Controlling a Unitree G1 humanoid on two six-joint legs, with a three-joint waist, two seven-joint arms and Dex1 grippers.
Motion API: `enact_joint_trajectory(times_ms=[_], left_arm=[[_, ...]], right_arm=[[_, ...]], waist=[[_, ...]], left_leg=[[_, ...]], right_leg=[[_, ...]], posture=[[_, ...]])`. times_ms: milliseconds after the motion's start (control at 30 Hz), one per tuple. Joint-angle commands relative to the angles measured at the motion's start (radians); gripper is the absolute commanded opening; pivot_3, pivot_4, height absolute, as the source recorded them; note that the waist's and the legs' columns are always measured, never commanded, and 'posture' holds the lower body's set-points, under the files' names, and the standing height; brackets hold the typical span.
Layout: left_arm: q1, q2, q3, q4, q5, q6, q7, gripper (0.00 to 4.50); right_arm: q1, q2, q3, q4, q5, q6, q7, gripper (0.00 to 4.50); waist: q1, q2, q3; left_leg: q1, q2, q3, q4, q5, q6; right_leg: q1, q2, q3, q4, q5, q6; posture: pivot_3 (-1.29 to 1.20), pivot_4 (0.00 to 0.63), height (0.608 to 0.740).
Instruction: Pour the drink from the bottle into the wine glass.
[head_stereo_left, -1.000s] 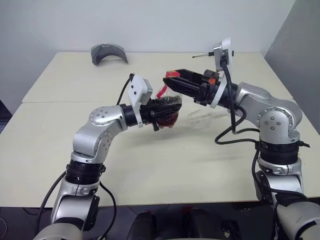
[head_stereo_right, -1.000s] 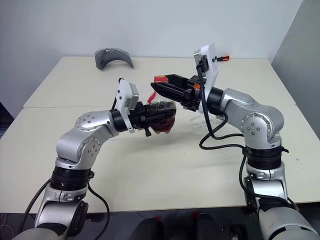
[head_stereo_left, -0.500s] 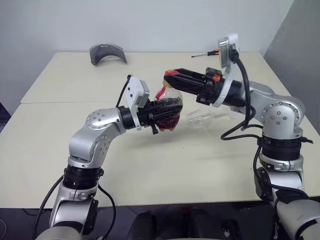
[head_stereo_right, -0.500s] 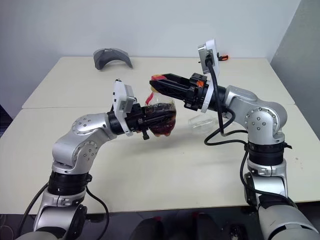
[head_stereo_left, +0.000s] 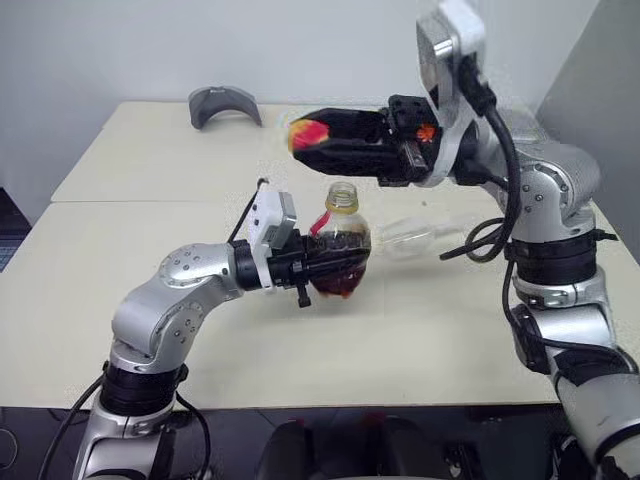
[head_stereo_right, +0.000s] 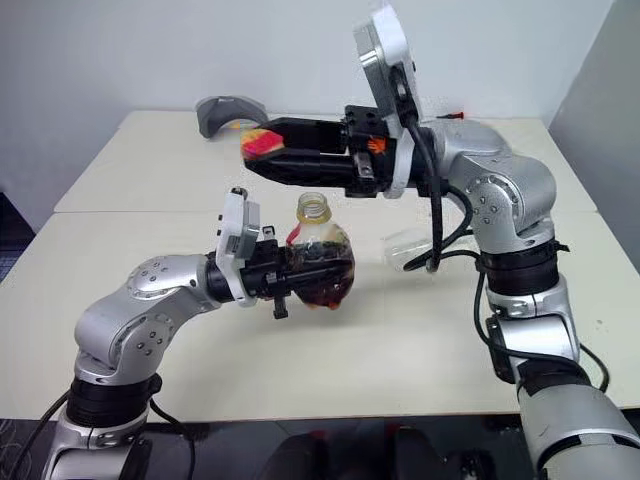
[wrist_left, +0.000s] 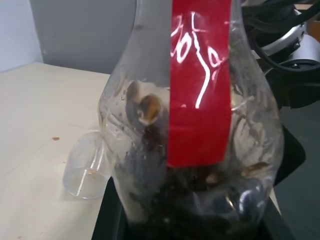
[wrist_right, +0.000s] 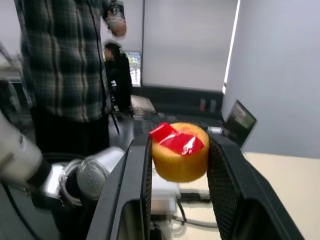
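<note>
The counter (head_stereo_left: 120, 240) carries the wine glass (head_stereo_left: 408, 240), lying on its side and empty, just beyond the bottle (head_stereo_left: 340, 255). The left tool (head_stereo_right: 290, 272) clamps the uncapped bottle upright above the counter. The right tool (head_stereo_right: 262, 150) pinches the yellow cap (wrist_right: 180, 151) above the bottle's mouth. Unscrewing looks done; righting the glass and pouring remain.
</note>
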Motion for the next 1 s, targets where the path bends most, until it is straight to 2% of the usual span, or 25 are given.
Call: enact_joint_trajectory(times_ms=[33,167,333,433,600,733,900,1000], left_arm=[[-0.025,-0.004,0.012,-0.014,-0.01,-0.025,0.01,1.04],[-0.021,-0.002,0.029,0.001,-0.001,-0.034,0.029,1.04],[0.049,0.024,0.057,-0.026,-0.009,-0.028,0.044,1.04],[0.088,0.023,0.058,-0.056,-0.011,-0.029,0.065,1.04],[0.124,0.004,0.043,-0.059,0.027,-0.062,0.109,1.04],[0.114,-0.054,0.011,-0.049,0.045,-0.078,0.159,1.04],[0.092,-0.072,-0.021,-0.05,0.063,-0.093,0.157,1.04],[0.077,-0.065,-0.012,-0.041,0.055,-0.09,0.155,1.04]], right_arm=[[0.004,-0.037,-0.044,-0.024,0.002,0.013,-0.014,1.37],[0.111,-0.118,-0.109,-0.124,0.021,0.093,-0.112,1.37],[0.33,-0.244,-0.232,-0.294,0.027,0.167,-0.243,1.37],[0.485,-0.258,-0.311,-0.427,0.037,0.209,-0.368,1.37],[0.817,-0.144,-0.375,-0.648,-0.003,0.242,-0.638,1.37],[1.078,0.014,-0.25,-0.645,-0.207,0.092,-0.824,1.37],[1.163,0.146,-0.185,-0.388,-0.444,-0.141,-0.99,1.37],[1.144,0.182,-0.199,-0.314,-0.48,-0.202,-1.026,1.37]], waist=[[-0.001,0.0,0.0],[0.004,0.0,0.0],[0.012,0.0,0.0],[0.013,0.0,0.001],[0.018,-0.001,0.0],[0.018,0.0,0.0],[0.015,0.0,0.0],[0.014,0.0,0.0]], left_leg=[[0.0,0.0,0.0,0.0,0.0,0.0],[-0.001,0.0,0.0,0.0,0.0,0.0],[-0.001,0.0,0.0,-0.001,0.0,0.0],[-0.001,0.001,0.0,-0.001,0.0,0.0],[0.0,0.001,0.0,-0.001,0.0,0.0],[0.0,0.001,0.001,-0.001,0.001,-0.002],[0.002,0.0,0.003,-0.002,0.002,-0.004],[0.002,0.001,0.003,-0.002,0.002,-0.004]], right_leg=[[0.0,0.0,0.0,0.0,0.0,0.0],[0.0,0.0,0.0,-0.001,0.0,0.0],[0.0,-0.001,0.0,-0.001,0.0,0.0],[-0.001,0.0,0.0,-0.001,0.0,0.0],[0.0,0.0,0.001,-0.001,0.0,0.0],[0.001,0.001,0.001,0.0,0.0,0.0],[0.001,0.002,0.003,0.0,0.0,0.001],[0.0,0.003,0.003,0.0,0.0,0.0]], posture=[[0.0,0.15,0.74],[0.0,0.15,0.74],[0.0,0.15,0.74],[0.0,0.15,0.74],[0.0,0.15,0.74],[0.0,0.15,0.74],[0.0,0.15,0.74],[0.0,0.15,0.74]])
